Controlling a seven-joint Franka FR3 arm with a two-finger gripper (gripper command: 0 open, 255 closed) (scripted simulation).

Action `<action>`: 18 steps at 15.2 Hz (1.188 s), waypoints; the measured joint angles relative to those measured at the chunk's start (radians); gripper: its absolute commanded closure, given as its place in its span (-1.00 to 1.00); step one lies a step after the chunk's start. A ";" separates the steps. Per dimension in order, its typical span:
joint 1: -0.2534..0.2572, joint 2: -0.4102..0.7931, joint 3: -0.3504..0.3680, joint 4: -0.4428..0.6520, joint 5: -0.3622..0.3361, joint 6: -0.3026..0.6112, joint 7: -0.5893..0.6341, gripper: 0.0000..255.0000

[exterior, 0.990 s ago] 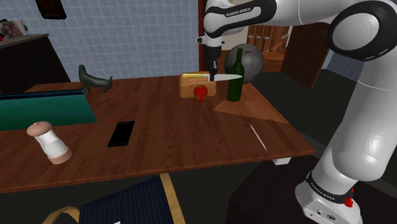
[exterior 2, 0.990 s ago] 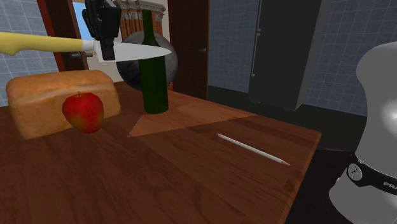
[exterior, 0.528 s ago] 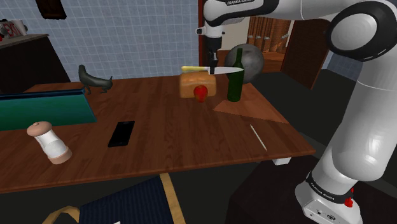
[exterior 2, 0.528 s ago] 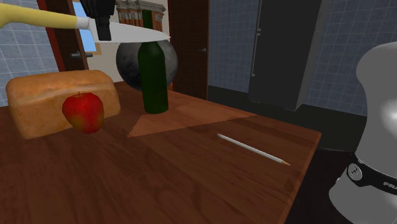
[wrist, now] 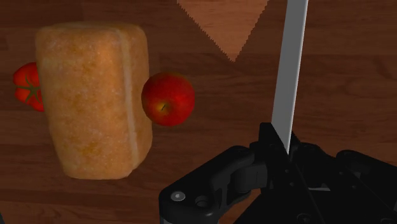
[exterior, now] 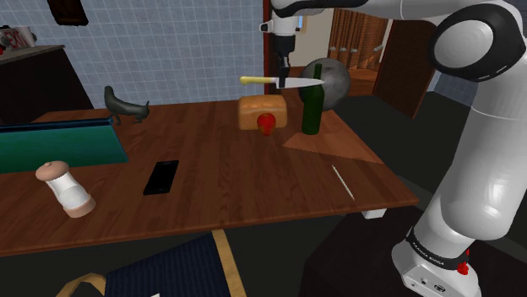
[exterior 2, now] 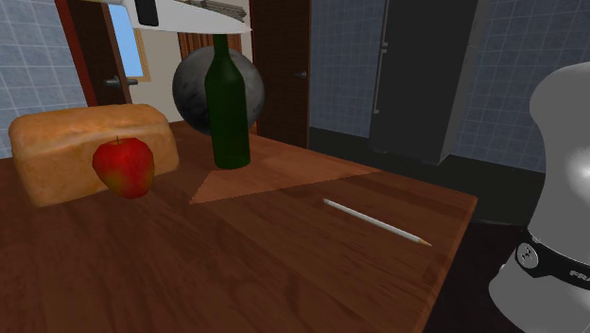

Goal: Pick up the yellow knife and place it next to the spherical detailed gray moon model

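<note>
Apple (wrist: 167, 99) beside bread loaf (wrist: 92, 98); perhaps a tomato (wrist: 28, 87) opposite

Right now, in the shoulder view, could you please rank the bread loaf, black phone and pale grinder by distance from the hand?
1. Bread loaf, just below the hand.
2. Black phone, mid-table.
3. Pale grinder, near the view's left.

I look down on a dark wooden table (exterior: 220, 160) in a room with pale blue tiled walls (exterior: 169, 51), a dark cabinet (exterior: 34, 80) against one of them, a dark brown door (exterior 2: 279, 66) and a bright glass pane (exterior 2: 128, 43) framed in reddish wood
</note>
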 measured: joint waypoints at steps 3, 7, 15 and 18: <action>-0.001 0.009 0.000 0.053 0.001 -0.044 0.000 1.00; -0.004 0.034 -0.002 0.144 0.004 -0.111 -0.001 1.00; -0.014 0.115 -0.003 0.370 0.014 -0.256 -0.003 1.00; -0.030 0.095 -0.012 0.366 0.015 -0.272 -0.027 1.00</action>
